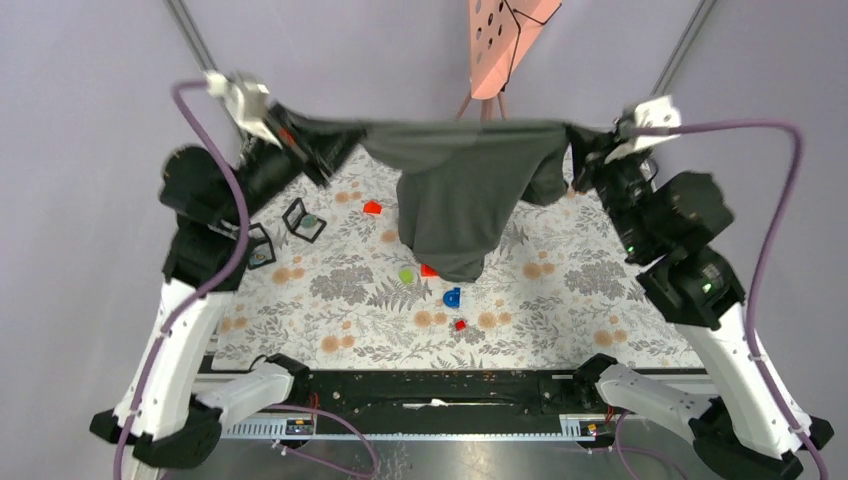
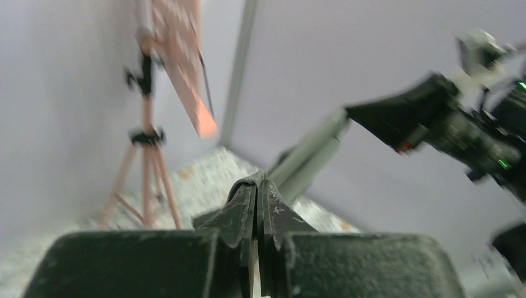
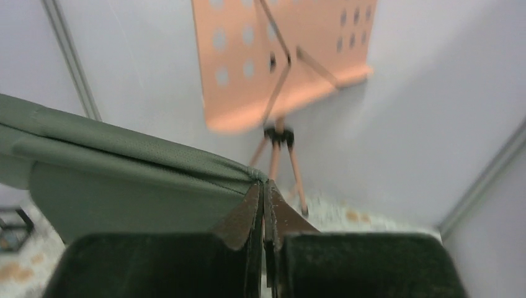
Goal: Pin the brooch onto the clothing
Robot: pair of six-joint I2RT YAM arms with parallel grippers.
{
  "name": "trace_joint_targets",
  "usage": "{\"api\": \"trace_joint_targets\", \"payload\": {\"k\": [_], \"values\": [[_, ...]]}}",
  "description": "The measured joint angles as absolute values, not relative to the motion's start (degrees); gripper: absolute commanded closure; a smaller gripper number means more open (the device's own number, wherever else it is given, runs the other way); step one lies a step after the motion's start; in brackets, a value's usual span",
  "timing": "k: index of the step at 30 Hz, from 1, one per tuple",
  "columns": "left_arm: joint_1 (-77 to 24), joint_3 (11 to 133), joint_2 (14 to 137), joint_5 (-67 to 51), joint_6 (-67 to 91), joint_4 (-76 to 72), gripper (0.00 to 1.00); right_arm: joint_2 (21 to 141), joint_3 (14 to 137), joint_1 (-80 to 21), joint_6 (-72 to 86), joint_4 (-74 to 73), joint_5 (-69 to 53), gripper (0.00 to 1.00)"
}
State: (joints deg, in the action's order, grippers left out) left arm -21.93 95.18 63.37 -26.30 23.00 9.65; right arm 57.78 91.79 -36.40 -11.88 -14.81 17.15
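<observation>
Left end effector [image 2: 257, 186] is pinched together on a fold of the T-shirt [image 1: 455, 195]; right end effector [image 3: 264, 186] is likewise clamped on its hemmed edge. T-shirt strung between them above the counter [image 1: 340, 290], middle sagging, lowest fold at or near the surface. Judged light, limp, no stiffness; bunches freely, could creep out of a thin pinch. Best gripped at seams or hems. Small coloured pieces [image 1: 452, 296] lie beneath; cannot tell which one is to be pinned.
</observation>
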Motion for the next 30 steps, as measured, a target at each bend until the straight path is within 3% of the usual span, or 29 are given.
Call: {"api": "trace_joint_targets", "payload": {"k": [4,9,15,19,22,26,30], "values": [[-28.29,72.18,52.16,-28.36,24.49,5.89,1.0,49.3,70.7,-36.23,-9.26,-10.61,21.74,1.0],[-36.82,51.33,49.04,-27.97,25.56,4.08,1.0,46.85,47.9,-35.92,-2.2,-10.04,29.23,1.0],[-48.16,38.15,53.89,-26.24,27.16,3.27,1.0,44.38,38.09,-35.86,8.16,-14.41,35.73,0.99],[-57.76,38.22,61.73,-25.63,28.1,-3.03,1.0,40.03,36.12,-35.83,14.96,-15.9,39.2,0.85],[-64.12,41.52,70.57,-25.71,27.99,-5.41,0.77,38.3,35.4,-35.83,18.98,-18.65,40.93,0.64],[-68.9,46.41,78.48,-25.89,26.61,-6.2,0.23,37.47,35.38,-35.81,22.31,-23.0,41.06,0.47],[-69.41,48.45,78.11,-24.36,24.4,-4.84,0.08,36.21,35.44,-35.75,24.08,-27.33,37.67,0.43]]}}
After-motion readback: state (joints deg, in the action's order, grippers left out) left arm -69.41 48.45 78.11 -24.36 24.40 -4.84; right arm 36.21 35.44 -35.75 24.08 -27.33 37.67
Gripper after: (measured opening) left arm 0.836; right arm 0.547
